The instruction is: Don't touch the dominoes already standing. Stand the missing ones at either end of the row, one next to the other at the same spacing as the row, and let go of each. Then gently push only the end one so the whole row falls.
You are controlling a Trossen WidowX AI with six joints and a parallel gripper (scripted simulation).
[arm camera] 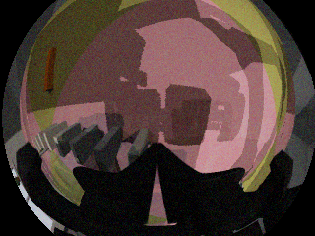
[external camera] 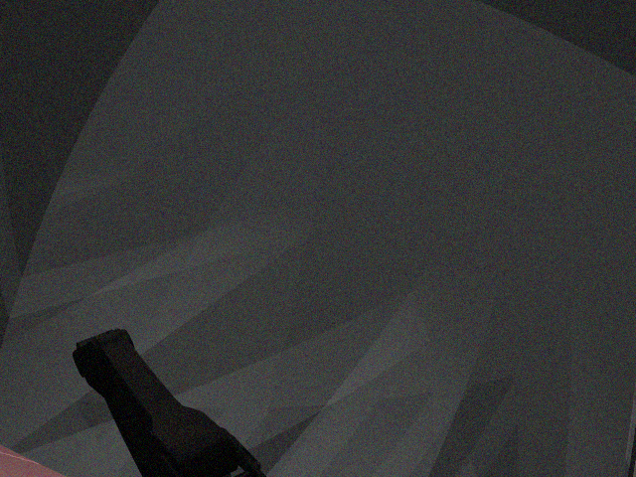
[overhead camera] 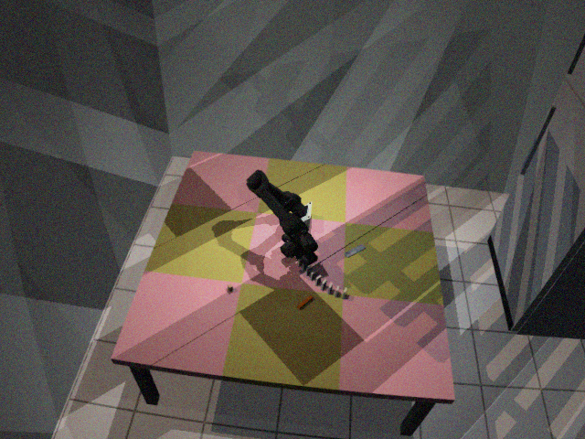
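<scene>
A curved row of several small grey dominoes (overhead camera: pixel 324 284) (arm camera: pixel 85 144) runs from just beside the gripper toward the lower right in the top view. They look upright, though the wrist view shows them slanted. The end domino (arm camera: pixel 139 145) is just left of the fingertips in the wrist view; whether they touch it I cannot tell. My gripper (arm camera: pixel 157 147) is shut, with nothing held between the fingers. It is low over the table at the row's arm-side end. In the top view the arm hides the fingertips. The exterior view shows only part of the arm.
An orange bar (overhead camera: pixel 305 303) (arm camera: pixel 50 70) lies beyond the row. A grey-blue flat bar (overhead camera: pixel 355 251) lies right of the arm. A small dark object (overhead camera: pixel 229 289) is to the left. The table (overhead camera: pixel 179 321) has pink and yellow squares crossed by shadows.
</scene>
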